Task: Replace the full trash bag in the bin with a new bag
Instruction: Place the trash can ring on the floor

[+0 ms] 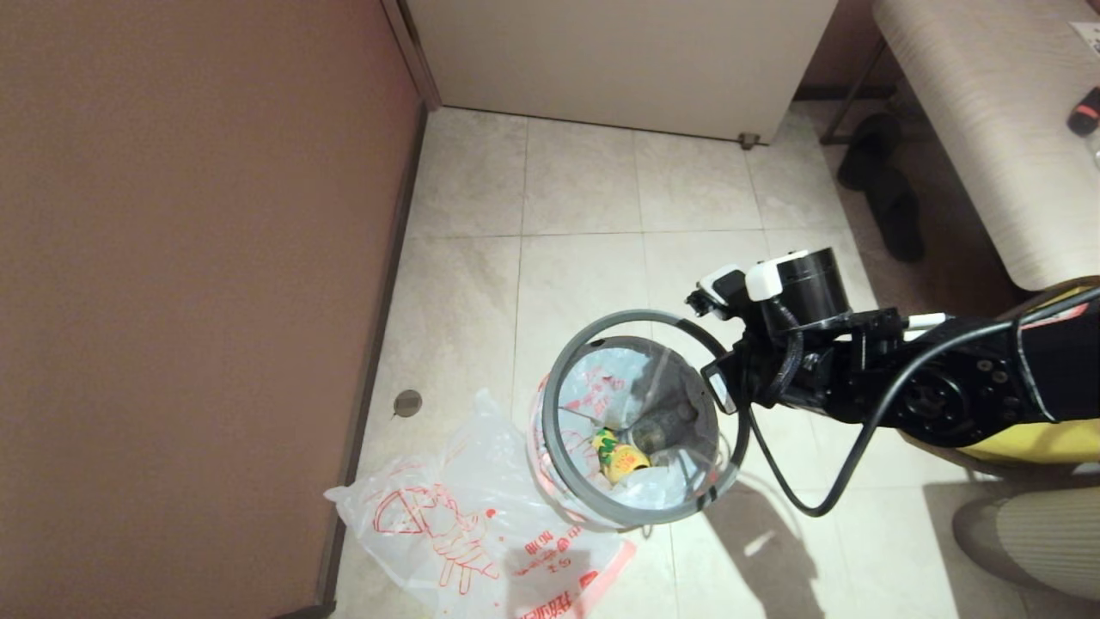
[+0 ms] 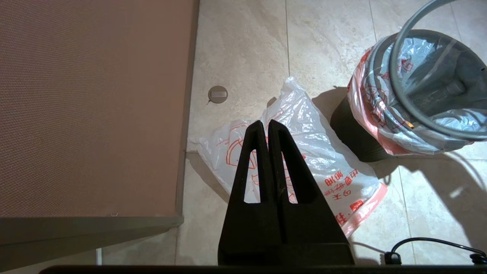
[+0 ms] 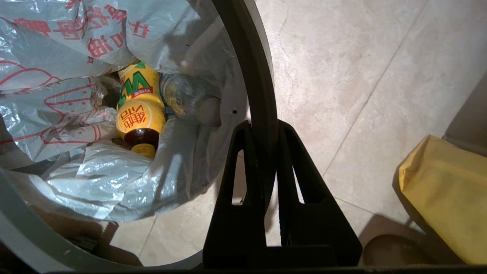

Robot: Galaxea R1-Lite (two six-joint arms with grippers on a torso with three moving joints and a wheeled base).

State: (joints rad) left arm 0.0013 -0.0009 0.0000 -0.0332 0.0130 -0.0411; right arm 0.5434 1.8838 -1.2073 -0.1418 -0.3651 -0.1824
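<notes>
Floor tiles in the head view carry the small round black bin [image 1: 632, 430], lined by the full trash bag [image 1: 601, 391] of translucent white plastic with its orange-red band folded over the lip. The thin grey rim ring [image 1: 640, 322] is tilted up off the bin, pinched on its right edge by the right gripper [image 1: 718, 383]. The new bag [image 1: 468, 524], thin translucent plastic printed with a red cartoon, lies flat on the floor just beside the bin.

The left wrist view adds the left gripper [image 2: 266, 125], fingers pressed together on nothing, hanging above the new bag, and the bin's dark outer wall.

The right wrist view shows the fingers [image 3: 243, 152] clamped on the ring, and a yellow bottle [image 3: 139, 110] inside the bag. The bag looks soft, slippery and light; its folded band seems the best hold.
</notes>
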